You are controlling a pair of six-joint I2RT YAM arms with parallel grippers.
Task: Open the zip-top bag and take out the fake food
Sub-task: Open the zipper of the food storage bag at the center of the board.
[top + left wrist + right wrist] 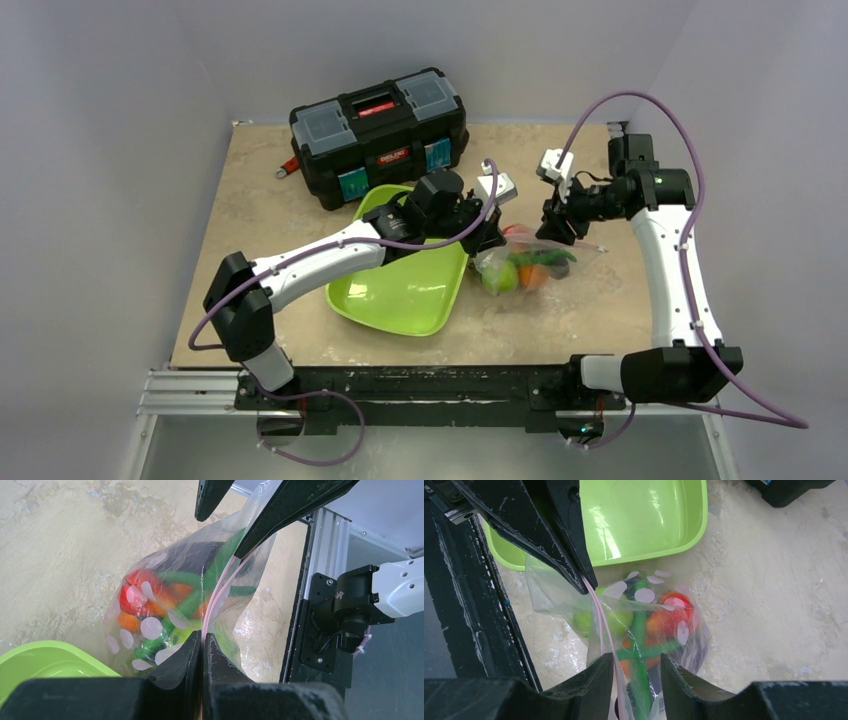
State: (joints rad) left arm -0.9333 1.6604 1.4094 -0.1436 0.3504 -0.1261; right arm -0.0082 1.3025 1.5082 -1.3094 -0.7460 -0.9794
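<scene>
The zip-top bag [527,262] hangs between my two grippers, just right of the green tray, its bottom resting on the table. The fake food [520,272] fills it: a red piece, orange pieces, a green lime, bean pods and something dark purple. My left gripper [202,641] is shut on the pink zip strip [212,605] at one end of the mouth. My right gripper [636,667] is open, its fingers astride the other end of the mouth, with the strip [599,615] running between them near the left finger. In the top view the left gripper [487,232] and right gripper [553,228] stand close together above the bag.
The lime-green tray [400,290] lies left of the bag, under the left arm. A black toolbox [380,130] stands at the back. The black base rail [305,580] runs along the near table edge, well clear of the bag.
</scene>
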